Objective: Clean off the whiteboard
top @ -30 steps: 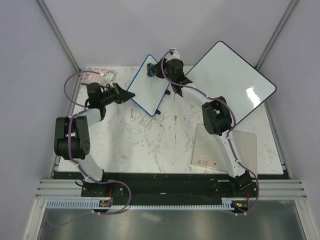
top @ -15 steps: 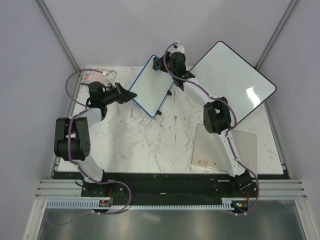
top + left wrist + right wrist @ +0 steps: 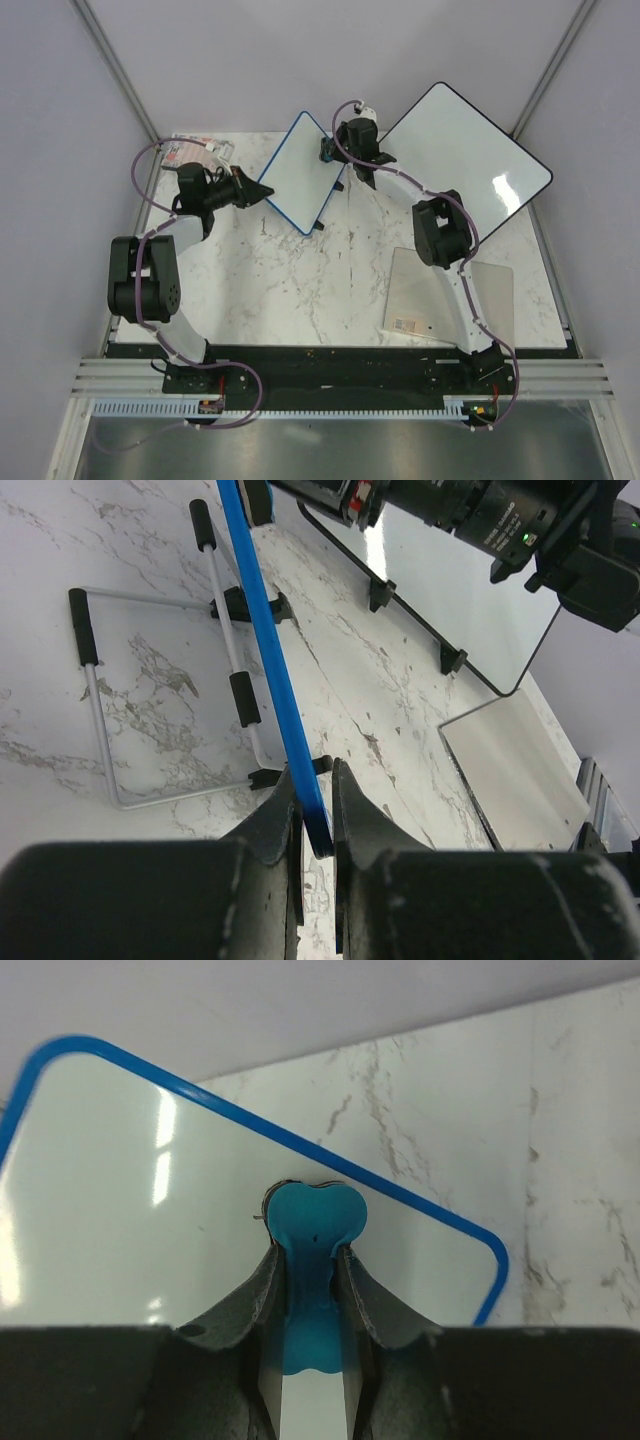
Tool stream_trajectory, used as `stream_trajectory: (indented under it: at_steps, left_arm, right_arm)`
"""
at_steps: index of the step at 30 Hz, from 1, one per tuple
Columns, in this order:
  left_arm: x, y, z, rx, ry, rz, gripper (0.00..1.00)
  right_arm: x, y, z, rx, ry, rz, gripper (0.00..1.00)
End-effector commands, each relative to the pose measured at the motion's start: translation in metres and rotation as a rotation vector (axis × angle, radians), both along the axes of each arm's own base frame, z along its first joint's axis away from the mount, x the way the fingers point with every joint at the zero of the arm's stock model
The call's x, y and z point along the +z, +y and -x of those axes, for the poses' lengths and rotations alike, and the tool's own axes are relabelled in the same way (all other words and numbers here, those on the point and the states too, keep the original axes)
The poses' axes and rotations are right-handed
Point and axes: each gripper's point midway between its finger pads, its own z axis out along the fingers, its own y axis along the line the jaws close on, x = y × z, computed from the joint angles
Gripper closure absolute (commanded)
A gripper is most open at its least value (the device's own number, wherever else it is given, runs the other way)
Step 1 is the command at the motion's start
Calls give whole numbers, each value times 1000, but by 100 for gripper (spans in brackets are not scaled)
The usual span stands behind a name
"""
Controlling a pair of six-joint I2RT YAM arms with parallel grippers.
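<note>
The small blue-framed whiteboard (image 3: pixel 300 170) stands tilted at the back middle of the table. My left gripper (image 3: pixel 262 190) is shut on its near left edge; in the left wrist view my fingers (image 3: pixel 312 780) pinch the blue frame (image 3: pixel 265 630). My right gripper (image 3: pixel 328 152) is shut on a teal eraser (image 3: pixel 315 1218) and presses it against the board's white face (image 3: pixel 130 1210) near the far right corner. My right gripper's jaws (image 3: pixel 312 1250) squeeze the eraser's waist. No scribbles show on the part of the face in view.
A larger black-framed blank whiteboard (image 3: pixel 465 165) leans at the back right, also in the left wrist view (image 3: pixel 450 590). A beige sheet with a barcode label (image 3: pixel 450 295) lies at the front right. A packet (image 3: pixel 195 152) lies at the back left. A wire stand (image 3: pixel 160 710) rests behind the small board.
My right gripper has moved the eraser rightward across the far part of the small board. The left gripper keeps its hold on the frame.
</note>
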Motion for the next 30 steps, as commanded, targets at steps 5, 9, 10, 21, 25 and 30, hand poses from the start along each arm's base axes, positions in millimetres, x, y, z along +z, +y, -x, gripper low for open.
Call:
stream_trajectory:
  at_steps: [5,9,10,21,25,30]
  left_arm:
    - [1,-47,46,-274,-26,3,98]
    - [7,-47,46,-271,-37,6,98]
    - [9,-47,46,-272,-41,6,98]
    - [24,-38,50,-237,-45,22,98]
    - [25,-36,47,-214,-45,26,98]
    - [24,-34,43,-176,-28,27,98]
  right_arm:
    - [-26,-11,61,69,71,67,100]
    - [27,-27,81,49,-24,44,100]
    - [22,-31,89,47,-13,52,100]
    - [55,-69,156,48,-27,95,100]
    - [43,-87,177,32,5,119,100]
    - [19,-108,218,58,105,201,100]
